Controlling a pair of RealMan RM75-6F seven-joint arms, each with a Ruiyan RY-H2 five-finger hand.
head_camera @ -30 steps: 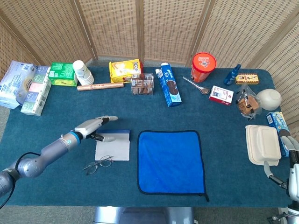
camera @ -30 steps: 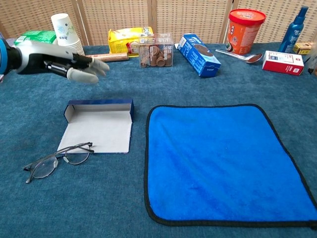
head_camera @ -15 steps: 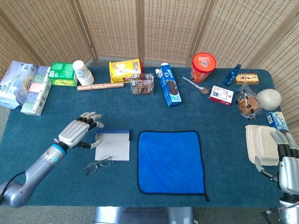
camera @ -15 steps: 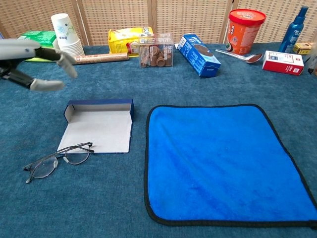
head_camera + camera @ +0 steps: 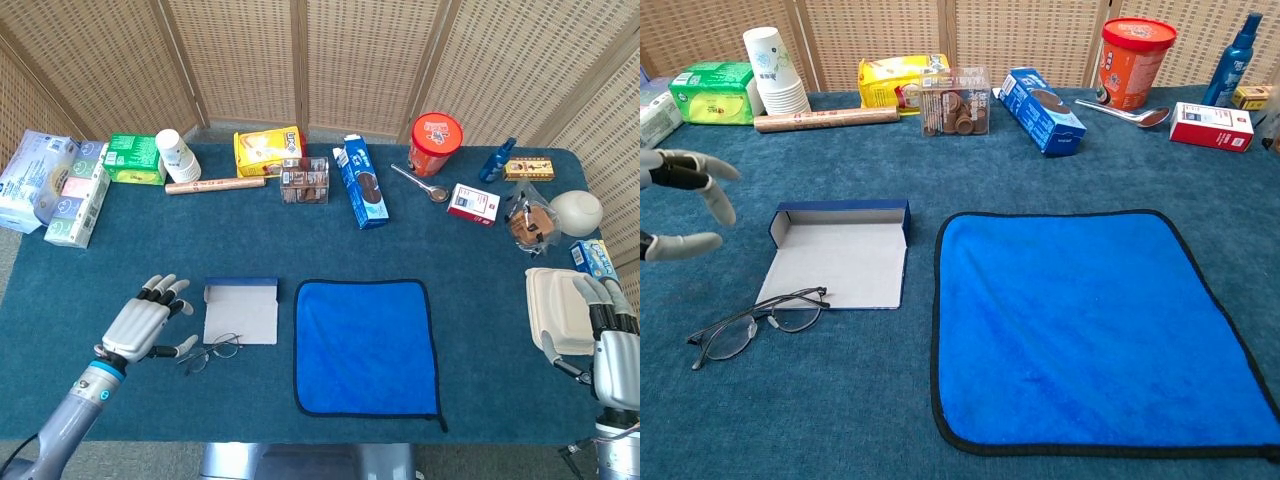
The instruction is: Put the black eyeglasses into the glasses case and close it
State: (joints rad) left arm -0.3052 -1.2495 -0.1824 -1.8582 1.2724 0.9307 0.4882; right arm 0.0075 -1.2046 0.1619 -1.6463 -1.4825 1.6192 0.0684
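The black eyeglasses point(image 5: 210, 352) point(image 5: 758, 324) lie on the teal tabletop just in front of the open glasses case point(image 5: 241, 309) point(image 5: 840, 256), whose grey inside faces up and blue wall stands at the far side. My left hand point(image 5: 148, 320) point(image 5: 680, 205) hovers left of the case and the glasses, fingers spread, holding nothing. At the table's right edge my right hand point(image 5: 610, 345) is raised with fingers apart and empty, beside a white clamshell box point(image 5: 561, 308).
A blue cloth point(image 5: 365, 345) point(image 5: 1095, 325) lies right of the case. Along the back stand a green box point(image 5: 133, 158), paper cups point(image 5: 177, 155), a roll point(image 5: 214, 185), a yellow bag point(image 5: 267, 150), a cookie box point(image 5: 361, 181), a red tub point(image 5: 435, 143) and a spray bottle point(image 5: 496, 160).
My left hand has drawn back from above the case toward the front left and now sits beside the glasses. The right hand has shifted slightly at the table's edge.
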